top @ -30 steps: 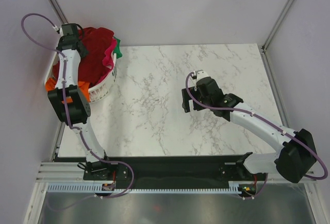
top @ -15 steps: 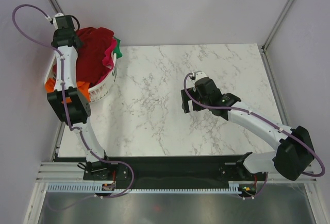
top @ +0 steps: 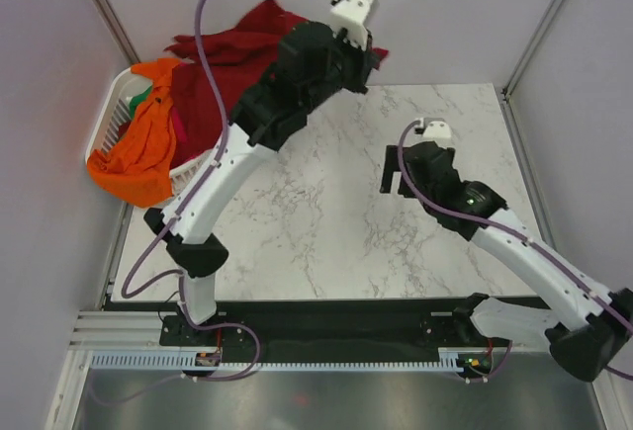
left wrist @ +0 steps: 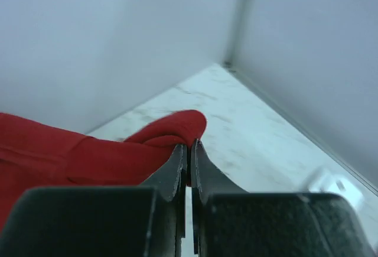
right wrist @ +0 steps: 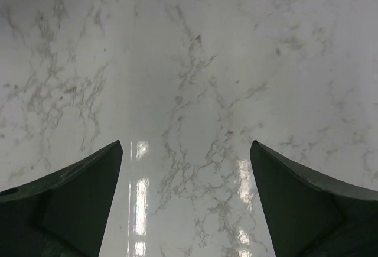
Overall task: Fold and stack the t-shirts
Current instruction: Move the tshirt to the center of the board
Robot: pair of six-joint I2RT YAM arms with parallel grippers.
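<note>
Your left pincer [left wrist: 189, 148] is clamped on the red shirt [top: 232, 54], which stretches from the basket [top: 104, 114] at upper left toward top centre. An orange shirt [top: 138, 153] drapes over the basket rim. Your right pincer [right wrist: 186, 147] gapes above the desk [top: 297, 222], holding nothing.

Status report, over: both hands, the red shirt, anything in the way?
Left hand shut on dark red shirt, cloth stretching toward basket. Right hand open, empty, over bare marble. Nothing blocking the table.
</note>
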